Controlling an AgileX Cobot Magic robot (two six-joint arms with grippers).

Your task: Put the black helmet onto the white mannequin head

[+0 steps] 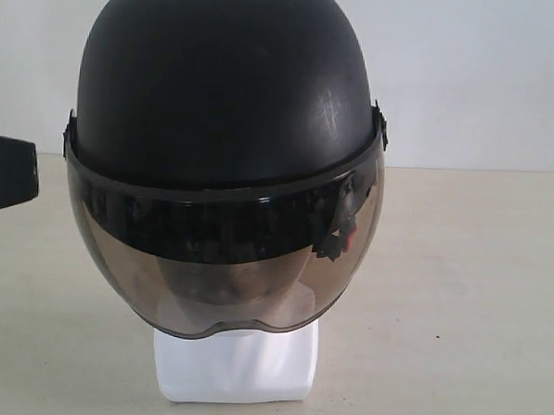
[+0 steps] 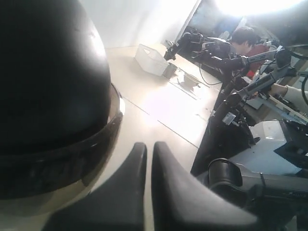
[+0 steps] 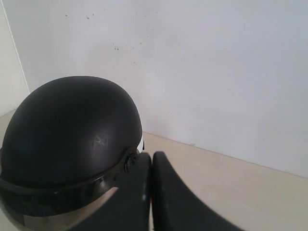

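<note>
The black helmet (image 1: 228,84) sits on the white mannequin head (image 1: 236,363), its smoky visor (image 1: 223,260) down over the face; only the white neck and base show below. A black part of my left arm (image 1: 5,170) pokes in at the left edge of the exterior view. My left gripper (image 2: 149,146) is shut and empty beside the helmet (image 2: 48,82), apart from it. My right gripper (image 3: 152,156) is also shut with nothing in it, its tips well away from the visor hinge of the helmet (image 3: 72,130); a sliver of the mannequin head (image 3: 141,143) shows there.
The beige table (image 1: 458,301) runs back to a white wall (image 1: 479,69). In the left wrist view a white basket (image 2: 151,58) stands further along the table, and a person (image 2: 248,41) with other robot arms (image 2: 260,84) is beyond the table's edge.
</note>
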